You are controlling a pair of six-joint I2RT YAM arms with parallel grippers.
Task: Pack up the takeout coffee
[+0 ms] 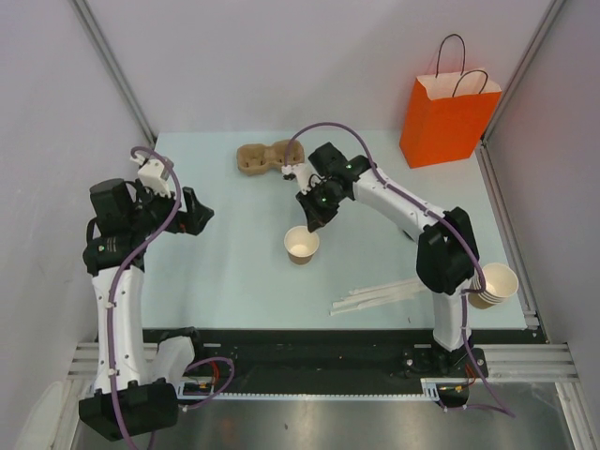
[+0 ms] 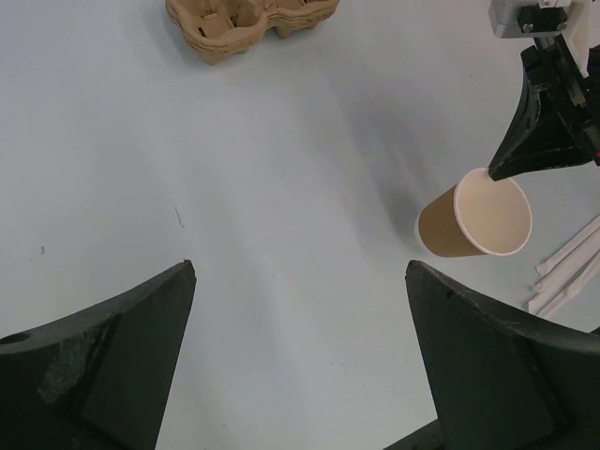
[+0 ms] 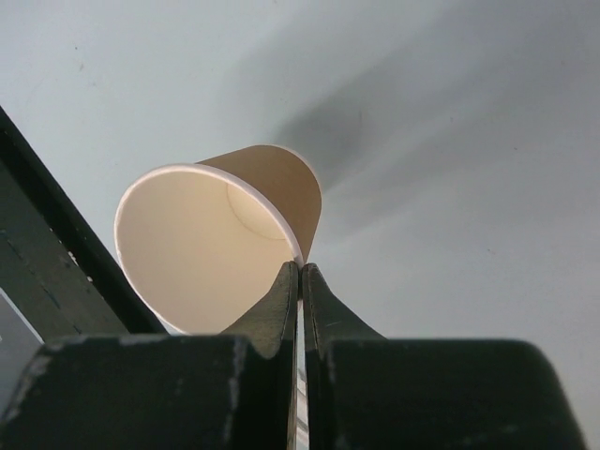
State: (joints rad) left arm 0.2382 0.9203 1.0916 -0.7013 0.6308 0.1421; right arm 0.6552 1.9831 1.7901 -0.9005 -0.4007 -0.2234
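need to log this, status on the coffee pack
left tool open, empty. right tool shut on rim of lidless paper cup. no lid in view. orange bag upright, far right.

No text, brand, number or sign can be read in any of the three views. The orange paper bag (image 1: 448, 122) at the far right shows a plain orange face. The paper cup (image 1: 301, 246) in the middle of the table is bare tan outside and white inside, also when seen close from the right wrist. The cardboard cup carrier (image 1: 265, 157) at the far side and the white wrapped straws (image 1: 375, 298) at the near right carry no legible print. A small orange-and-white patch (image 1: 192, 385) on the black rail by the left arm's base, at the near edge, may be a label, but it is too small to read.
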